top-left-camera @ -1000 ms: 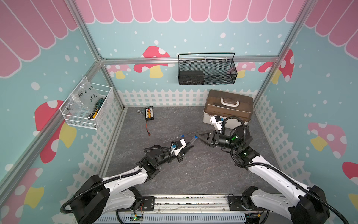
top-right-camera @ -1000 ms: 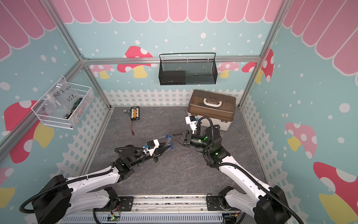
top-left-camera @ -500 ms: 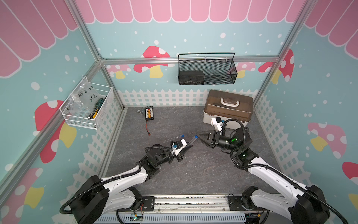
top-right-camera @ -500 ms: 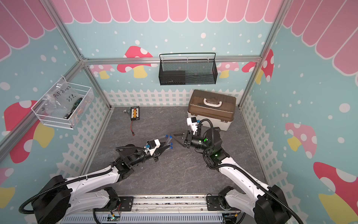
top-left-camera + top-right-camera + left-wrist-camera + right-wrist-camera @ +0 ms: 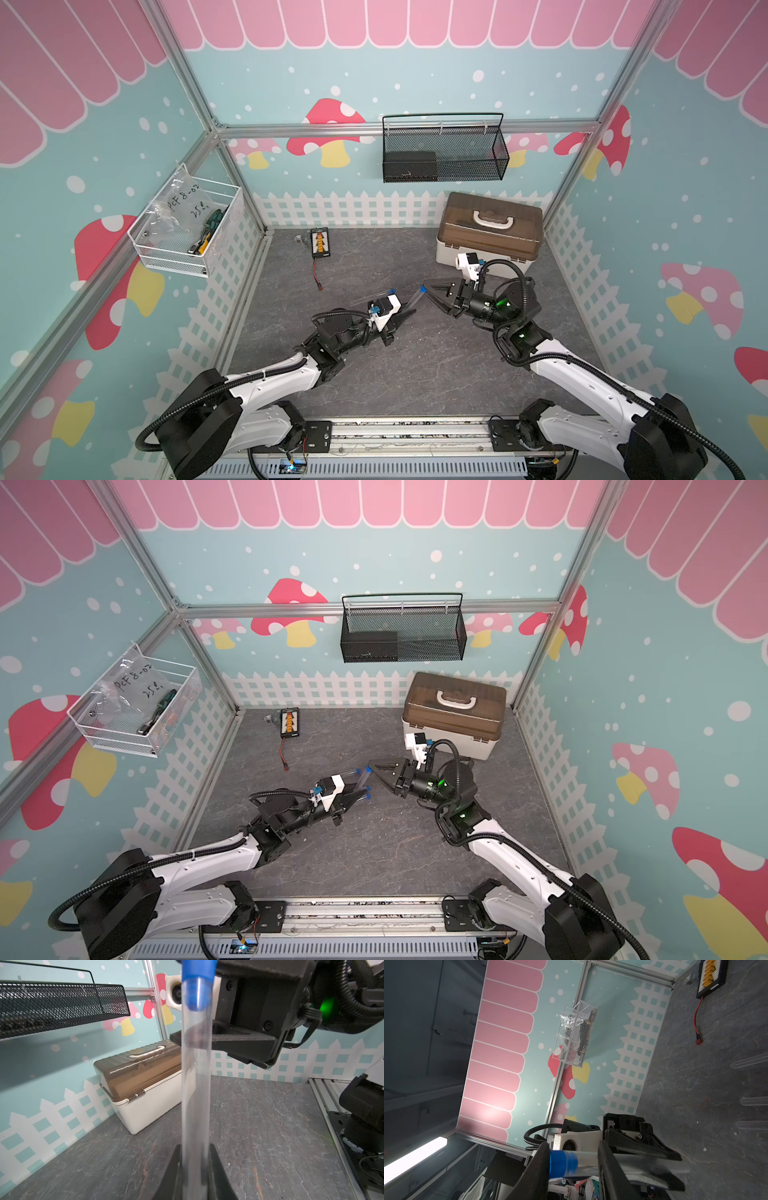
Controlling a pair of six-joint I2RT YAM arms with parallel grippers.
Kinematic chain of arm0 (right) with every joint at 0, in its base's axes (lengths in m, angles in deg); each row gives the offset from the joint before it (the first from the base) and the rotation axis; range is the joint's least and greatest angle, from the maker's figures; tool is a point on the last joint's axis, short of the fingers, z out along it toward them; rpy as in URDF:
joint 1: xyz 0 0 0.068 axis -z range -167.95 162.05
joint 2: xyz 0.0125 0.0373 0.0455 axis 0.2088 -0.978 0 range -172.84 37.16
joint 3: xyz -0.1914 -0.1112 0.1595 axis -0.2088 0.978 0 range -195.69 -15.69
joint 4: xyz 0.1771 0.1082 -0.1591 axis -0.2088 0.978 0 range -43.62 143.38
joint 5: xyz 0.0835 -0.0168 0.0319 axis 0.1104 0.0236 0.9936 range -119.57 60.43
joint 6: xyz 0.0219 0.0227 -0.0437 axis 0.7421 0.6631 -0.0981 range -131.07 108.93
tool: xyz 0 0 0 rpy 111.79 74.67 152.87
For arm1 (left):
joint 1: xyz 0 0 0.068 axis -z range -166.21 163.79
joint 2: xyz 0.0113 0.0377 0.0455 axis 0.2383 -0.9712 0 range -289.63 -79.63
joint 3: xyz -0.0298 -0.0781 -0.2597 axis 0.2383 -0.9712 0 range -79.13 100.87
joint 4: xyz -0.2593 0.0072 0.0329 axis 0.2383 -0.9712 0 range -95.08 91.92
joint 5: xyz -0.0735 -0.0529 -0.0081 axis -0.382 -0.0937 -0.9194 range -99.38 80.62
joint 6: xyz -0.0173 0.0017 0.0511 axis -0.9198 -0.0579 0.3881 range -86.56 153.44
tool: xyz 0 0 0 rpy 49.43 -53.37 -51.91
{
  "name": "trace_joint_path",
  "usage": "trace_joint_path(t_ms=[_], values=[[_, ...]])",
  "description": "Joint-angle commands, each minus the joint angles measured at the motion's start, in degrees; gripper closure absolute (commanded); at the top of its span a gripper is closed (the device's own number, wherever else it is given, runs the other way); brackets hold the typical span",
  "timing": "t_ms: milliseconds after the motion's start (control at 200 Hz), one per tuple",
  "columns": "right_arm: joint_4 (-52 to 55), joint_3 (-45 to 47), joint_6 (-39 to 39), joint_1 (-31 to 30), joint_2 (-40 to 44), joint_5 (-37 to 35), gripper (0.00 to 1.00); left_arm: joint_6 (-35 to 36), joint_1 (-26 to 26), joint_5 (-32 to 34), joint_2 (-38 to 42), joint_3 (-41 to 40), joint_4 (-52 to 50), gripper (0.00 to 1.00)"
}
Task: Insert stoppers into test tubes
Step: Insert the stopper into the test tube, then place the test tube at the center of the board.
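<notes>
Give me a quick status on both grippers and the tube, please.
Left gripper shut on test tube. Right gripper open, one finger against stopper in the tube mouth. Other tubes on table, not obstructing.

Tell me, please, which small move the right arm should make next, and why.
Probably draw the right gripper straight back off the stopper. Its plug already sits inside the mouth of the test tube, the cap looks flush with the rim, and the left gripper is shut on the tube's other end.
</notes>
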Motion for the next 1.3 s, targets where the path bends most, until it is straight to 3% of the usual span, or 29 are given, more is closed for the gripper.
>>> trace_joint_path(t_ms=[0,165,300,495,615,680,810,905,1001,1151,1296], values=[[14.2,4.5,1.5,-0.6,-3.7,-0.4,0.64,-2.7,0.9,-5.3,2.2,8.8,18.9,1.0],[17.1,0.6,-1.4,-0.7,-4.3,0.9,0.62,-0.5,0.9,-5.3,2.8,9.1,13.8,1.0],[25.3,-4.8,-7.6,-0.5,-2.9,1.4,0.58,4.8,0.9,-2.9,4.7,9.1,0.3,1.0],[25.5,-15.4,-15.8,3.0,2.1,3.5,0.38,9.6,-0.6,0.0,3.8,11.2,-27.9,1.0],[28.1,-21.3,-20.0,7.1,5.6,4.5,0.29,9.8,-1.3,1.6,2.0,11.4,-39.3,1.0],[35.7,-23.1,-24.4,9.2,7.9,1.9,0.29,9.0,-1.8,2.9,1.6,11.6,-43.3,1.0],[60.3,-26.4,-41.5,10.3,10.6,-13.0,0.31,10.4,-3.0,4.7,0.7,14.9,-55.0,1.0],[68.0,-25.9,-47.6,10.2,10.8,-20.0,0.32,12.8,-3.5,4.9,-2.4,20.0,-68.0,1.0],[71.1,-24.8,-50.2,10.4,10.6,-22.6,0.32,16.1,-3.4,4.0,-7.3,25.0,-79.2,1.0],[68.9,-22.7,-48.2,10.5,10.5,-18.9,0.32,11.7,-3.5,10.3,-14.0,27.9,-82.3,1.0],[68.8,-21.9,-47.7,10.7,10.4,-17.8,0.32,11.3,-3.2,11.1,-19.8,30.1,-81.6,1.0]])
